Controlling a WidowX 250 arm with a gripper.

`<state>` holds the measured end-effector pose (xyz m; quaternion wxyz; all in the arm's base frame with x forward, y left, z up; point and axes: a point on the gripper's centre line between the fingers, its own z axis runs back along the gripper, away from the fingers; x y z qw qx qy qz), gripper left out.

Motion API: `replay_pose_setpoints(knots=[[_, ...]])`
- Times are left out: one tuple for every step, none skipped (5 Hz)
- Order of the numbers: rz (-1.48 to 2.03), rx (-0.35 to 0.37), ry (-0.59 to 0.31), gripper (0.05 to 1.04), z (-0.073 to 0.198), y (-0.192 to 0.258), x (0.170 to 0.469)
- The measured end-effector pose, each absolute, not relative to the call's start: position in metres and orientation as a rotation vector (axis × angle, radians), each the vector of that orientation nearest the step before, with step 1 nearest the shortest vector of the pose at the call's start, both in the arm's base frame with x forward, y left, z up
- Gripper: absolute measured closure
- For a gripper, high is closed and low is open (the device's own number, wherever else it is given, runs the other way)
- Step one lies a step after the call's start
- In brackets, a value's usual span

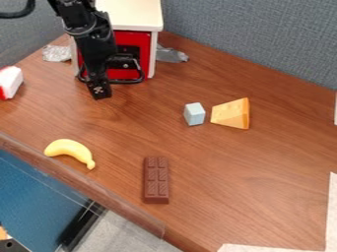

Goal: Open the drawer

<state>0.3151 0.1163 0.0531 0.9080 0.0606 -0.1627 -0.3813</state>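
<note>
One white cabinet [135,12], one red drawer [141,38] in its front.
One black gripper [99,89] hangs before the cabinet, spread or closed I cannot tell; out from its front lie one chocolate bar [156,180], one cheese wedge [230,114], one banana [71,148], one block [194,114].

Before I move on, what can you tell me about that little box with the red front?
The small box stands upright on the wooden table, towards the back. It has a smooth cream top, white edges and a red front with a dark panel; a black looped handle juts out low down. The end effector hangs before its picture-left side; whether they touch, I can't tell.
</note>
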Motion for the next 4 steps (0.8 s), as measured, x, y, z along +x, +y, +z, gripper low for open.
replay_pose_setpoints(knots=[[-0.767,0.112,-0.324,0.084,0.0443,0.1192,0.3206],[-0.750,0.114,-0.336,0.131,0.0433,0.1214,0.3269],[-0.683,0.118,-0.380,0.422,0.0385,0.1200,0.3271],[-0.652,0.122,-0.388,0.733,0.0358,0.1240,0.3241]])
